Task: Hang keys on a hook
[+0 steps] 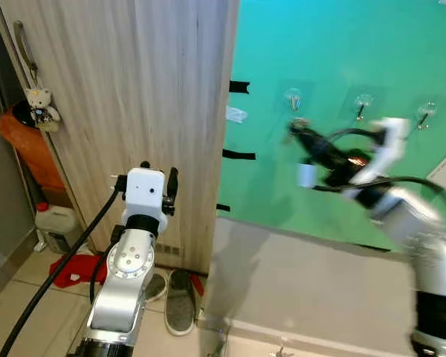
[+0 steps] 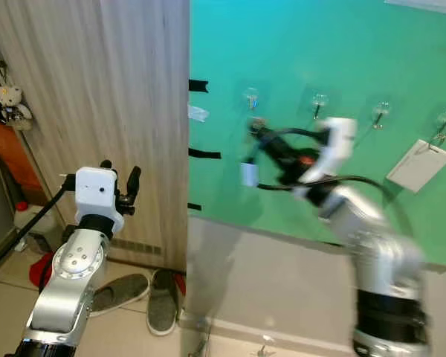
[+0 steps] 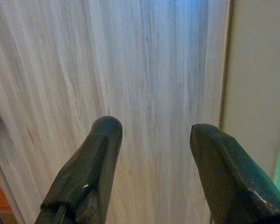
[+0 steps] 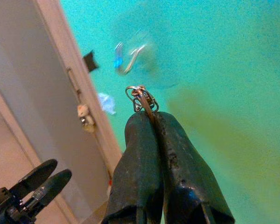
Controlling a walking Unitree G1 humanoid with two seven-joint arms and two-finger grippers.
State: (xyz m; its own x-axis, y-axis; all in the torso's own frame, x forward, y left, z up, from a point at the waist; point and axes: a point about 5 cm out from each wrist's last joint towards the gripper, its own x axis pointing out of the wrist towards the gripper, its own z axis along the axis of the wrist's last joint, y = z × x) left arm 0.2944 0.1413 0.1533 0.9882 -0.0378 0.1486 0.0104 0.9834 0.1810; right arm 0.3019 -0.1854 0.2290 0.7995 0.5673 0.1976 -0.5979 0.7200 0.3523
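Right tool (image 4: 151,114): black fingers pressed together, pinching the silver metal key ring (image 4: 140,97), which pokes out past the fingertips.
Key ring position: raised in front of the green wall (image 1: 342,44), just below the leftmost clear hook (image 1: 293,97); not on it.
Other hooks: three more clear hooks (image 1: 363,103) further right along the wall.
Left tool (image 3: 154,140): fingers spread wide, holding nothing, facing the pale wood-grain door (image 1: 126,89).
Floor: grey shoes (image 1: 180,297) by the door.
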